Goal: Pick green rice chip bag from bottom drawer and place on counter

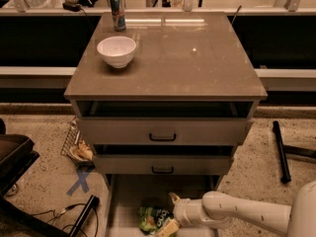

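Observation:
The green rice chip bag (152, 218) lies crinkled on the pale floor of the open bottom drawer (129, 191), near the frame's lower edge. My gripper (169, 220) reaches in from the right on a white arm, low in the drawer, right beside the bag's right edge. One pale finger (174, 198) sticks up behind the bag and another (167, 228) lies by its lower right corner. The counter (197, 63) is the glossy brown-grey top of the cabinet above.
A white bowl (116, 51) and a drink can (117, 12) stand on the counter's left rear. Two drawers with black handles (162, 137) sit above the bottom one. A wire basket (74, 144) lies on the floor left; a black bar (281, 152) lies right.

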Motion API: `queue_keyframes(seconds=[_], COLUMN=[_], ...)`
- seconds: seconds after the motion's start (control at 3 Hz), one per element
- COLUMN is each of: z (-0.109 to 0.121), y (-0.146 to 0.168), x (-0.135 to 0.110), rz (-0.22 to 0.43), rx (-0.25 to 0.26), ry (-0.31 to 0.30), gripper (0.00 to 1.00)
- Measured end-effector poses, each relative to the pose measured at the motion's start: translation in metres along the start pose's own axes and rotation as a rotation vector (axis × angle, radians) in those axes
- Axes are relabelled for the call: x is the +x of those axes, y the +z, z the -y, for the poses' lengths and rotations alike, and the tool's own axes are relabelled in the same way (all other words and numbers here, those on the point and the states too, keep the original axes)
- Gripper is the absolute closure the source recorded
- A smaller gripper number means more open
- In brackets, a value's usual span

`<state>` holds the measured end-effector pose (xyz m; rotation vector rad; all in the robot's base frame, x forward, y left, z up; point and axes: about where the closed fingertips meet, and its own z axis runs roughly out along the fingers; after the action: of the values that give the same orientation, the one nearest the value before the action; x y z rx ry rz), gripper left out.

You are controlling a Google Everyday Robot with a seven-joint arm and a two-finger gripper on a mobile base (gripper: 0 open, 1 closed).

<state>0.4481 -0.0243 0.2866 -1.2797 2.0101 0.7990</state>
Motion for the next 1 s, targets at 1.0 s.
queue_keyframes(seconds=[1.0], z=[0.012], y=[0.098], x=[0.052], rz=[-0.051], rx=[-0.063], ry=[-0.002], gripper=[0.00])
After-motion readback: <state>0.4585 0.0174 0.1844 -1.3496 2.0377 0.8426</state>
